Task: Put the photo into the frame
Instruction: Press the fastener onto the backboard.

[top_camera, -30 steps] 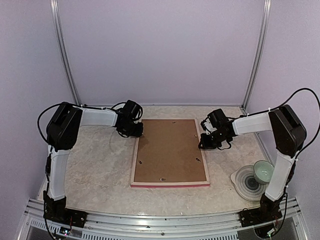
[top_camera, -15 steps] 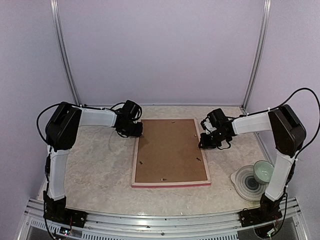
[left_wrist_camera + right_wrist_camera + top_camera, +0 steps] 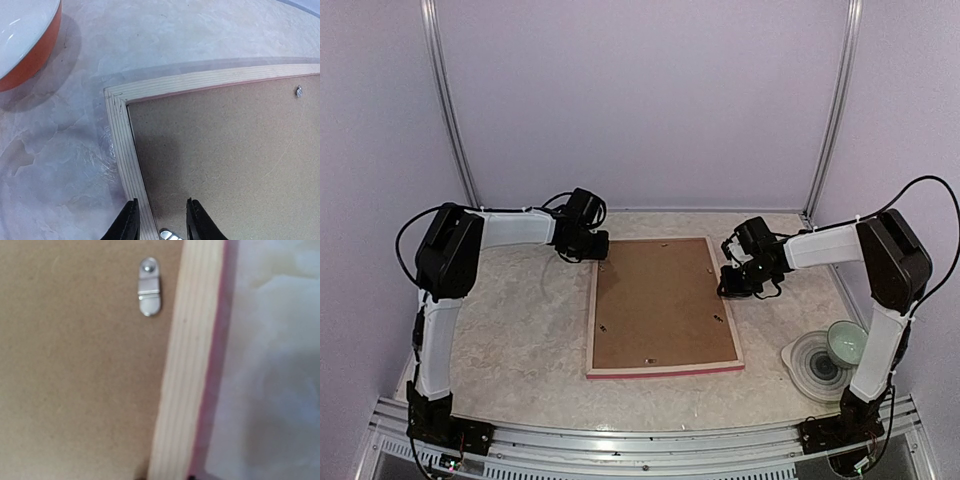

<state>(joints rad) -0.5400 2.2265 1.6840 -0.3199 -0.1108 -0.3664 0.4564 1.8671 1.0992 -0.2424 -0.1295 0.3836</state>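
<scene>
Top external: frame (image 3: 665, 368) lies back-up, long axis 12–6, backing board (image 3: 663, 300) seated in it; I see no photo. Left gripper (image 3: 597, 247) sits at its 11 o'clock corner, jaws slightly spread across the rail. Right gripper (image 3: 732, 285) is at the 2 o'clock edge; I can't tell its jaws.
</scene>
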